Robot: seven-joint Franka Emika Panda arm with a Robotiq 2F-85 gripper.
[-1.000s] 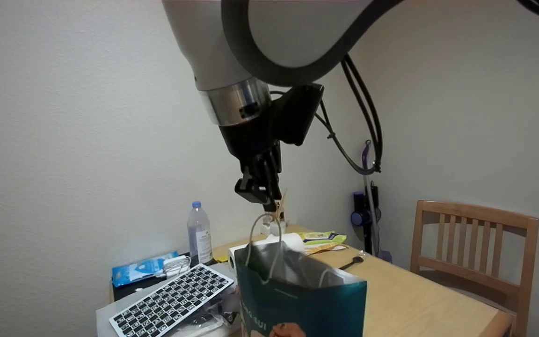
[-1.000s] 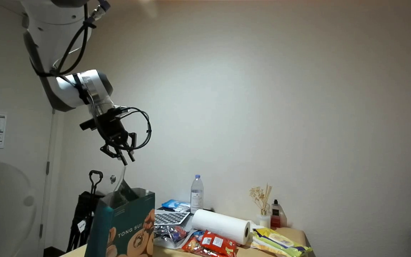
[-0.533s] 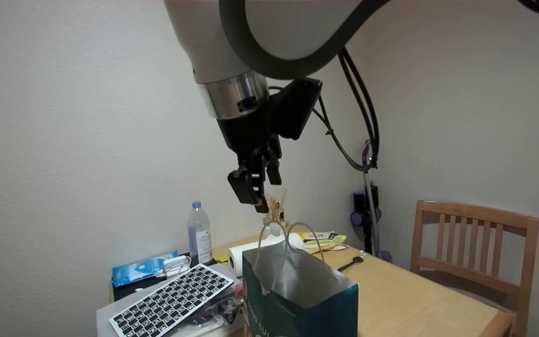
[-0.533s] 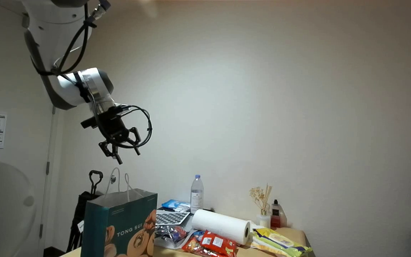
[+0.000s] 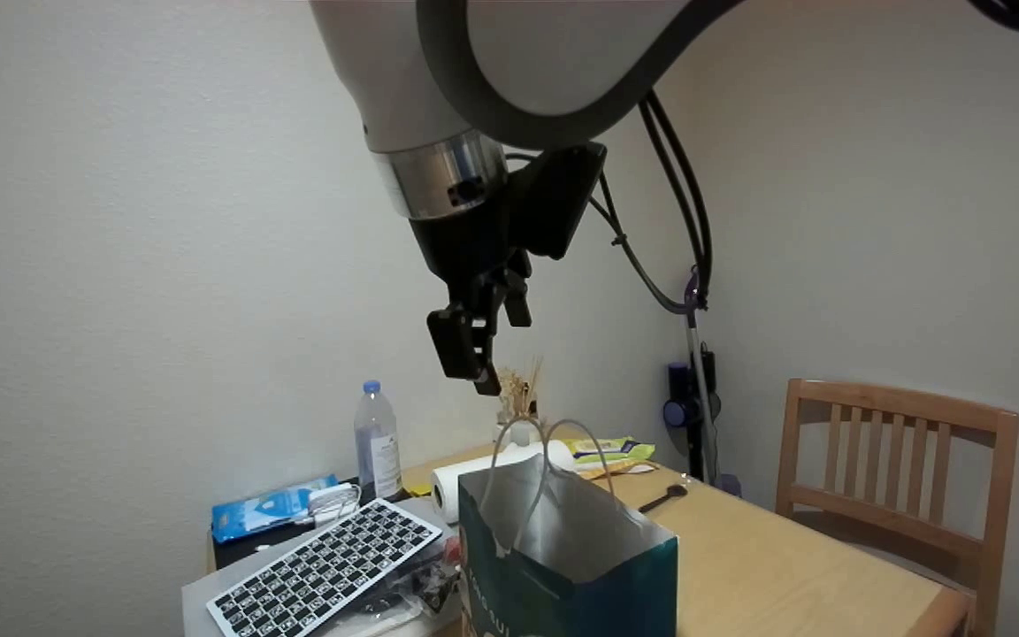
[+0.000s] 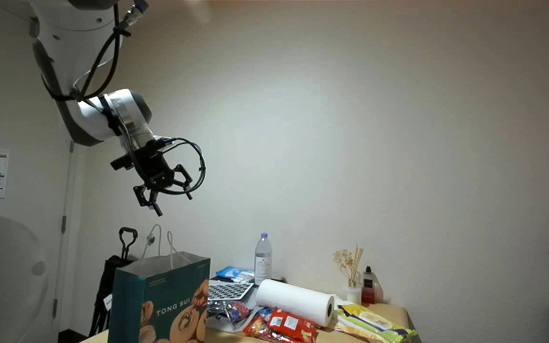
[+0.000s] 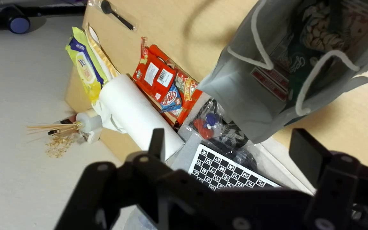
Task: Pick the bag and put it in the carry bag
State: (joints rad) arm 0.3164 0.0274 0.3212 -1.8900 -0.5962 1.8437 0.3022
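Note:
The carry bag (image 6: 174,295), teal with pastry prints and white handles, stands upright on the table in both exterior views. Inside it, seen in the wrist view, lies a dark green packet with a nut picture, which I take as the bag (image 7: 323,38); the exterior views do not show it. My gripper (image 6: 174,205) is open just above the handles (image 6: 158,238), apart from them. In the wrist view, nothing is held between the fingers (image 7: 308,153), and the carry bag's open mouth lies beyond them.
Near the carry bag lie a checkered board (image 5: 324,571), a paper towel roll (image 6: 296,301), red snack packs (image 6: 291,324) and yellow-green wipes (image 6: 374,324). A water bottle (image 5: 377,447) and a reed vase (image 6: 352,293) stand by the wall. A wooden chair (image 5: 899,451) is beyond the table.
The jaws have spread apart from near a raised handle, and that handle is now free. The carry bag has settled with its mouth wider. My gripper has risen slightly.

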